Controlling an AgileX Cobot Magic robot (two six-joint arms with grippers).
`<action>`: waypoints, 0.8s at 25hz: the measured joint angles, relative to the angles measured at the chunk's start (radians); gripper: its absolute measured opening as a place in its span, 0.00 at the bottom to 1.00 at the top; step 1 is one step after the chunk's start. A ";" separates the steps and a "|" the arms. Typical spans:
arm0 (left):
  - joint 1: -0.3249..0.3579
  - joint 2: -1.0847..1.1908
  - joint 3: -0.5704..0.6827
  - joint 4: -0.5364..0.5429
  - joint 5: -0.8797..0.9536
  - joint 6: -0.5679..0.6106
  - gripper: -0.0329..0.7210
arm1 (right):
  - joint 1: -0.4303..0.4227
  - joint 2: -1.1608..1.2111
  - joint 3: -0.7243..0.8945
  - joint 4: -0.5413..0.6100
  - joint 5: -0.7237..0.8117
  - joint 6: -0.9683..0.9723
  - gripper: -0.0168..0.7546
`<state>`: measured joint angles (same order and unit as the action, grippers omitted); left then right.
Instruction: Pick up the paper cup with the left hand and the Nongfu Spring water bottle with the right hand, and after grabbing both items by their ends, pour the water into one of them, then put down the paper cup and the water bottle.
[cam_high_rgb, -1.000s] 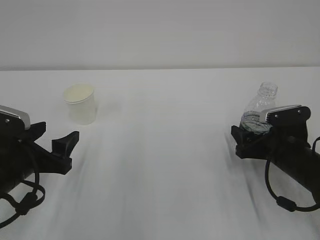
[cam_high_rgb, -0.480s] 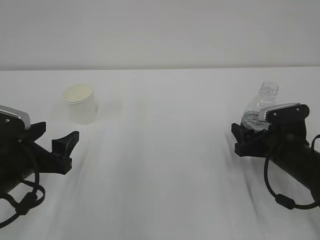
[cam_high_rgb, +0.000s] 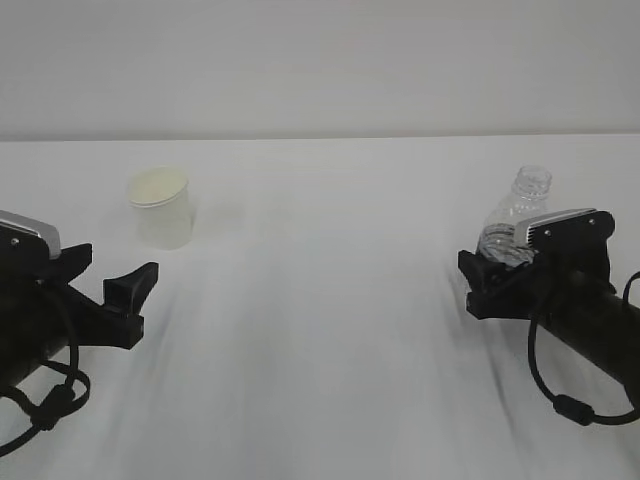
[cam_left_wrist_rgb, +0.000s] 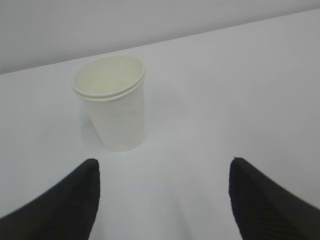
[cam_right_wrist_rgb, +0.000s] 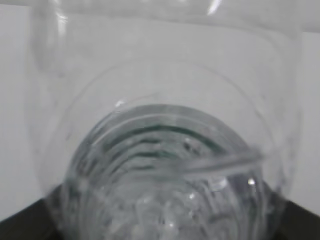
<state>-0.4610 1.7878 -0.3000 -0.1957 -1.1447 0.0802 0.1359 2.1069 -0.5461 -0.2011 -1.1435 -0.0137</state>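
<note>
The small white tapered paper cup (cam_high_rgb: 160, 207) stands upright on the white table (cam_high_rgb: 330, 330), just ahead of the black left hand (cam_high_rgb: 118, 285), whose two fingers are spread wide with nothing between them. The small clear ribbed Nongfu Spring water bottle (cam_high_rgb: 513, 222), standing upright, sits between the fingers of the black right hand (cam_high_rgb: 487, 283). They stand around its lower part and already press it.

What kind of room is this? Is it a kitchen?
Probably not a kitchen. It looks more like a robot test bench: a bare white table against a plain wall, two black robot arms, and only a paper cup and a water bottle set out.
</note>
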 joint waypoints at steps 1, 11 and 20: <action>0.000 0.000 0.000 0.000 0.000 0.000 0.81 | 0.000 -0.002 0.003 0.000 -0.002 0.000 0.66; 0.000 0.000 0.000 -0.008 0.000 0.000 0.81 | 0.000 -0.042 0.029 -0.009 0.041 0.000 0.66; 0.000 0.060 0.000 -0.031 0.000 0.000 0.81 | 0.000 -0.121 0.047 -0.016 0.078 -0.007 0.66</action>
<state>-0.4610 1.8482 -0.3000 -0.2264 -1.1447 0.0802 0.1359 1.9858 -0.4993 -0.2168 -1.0651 -0.0203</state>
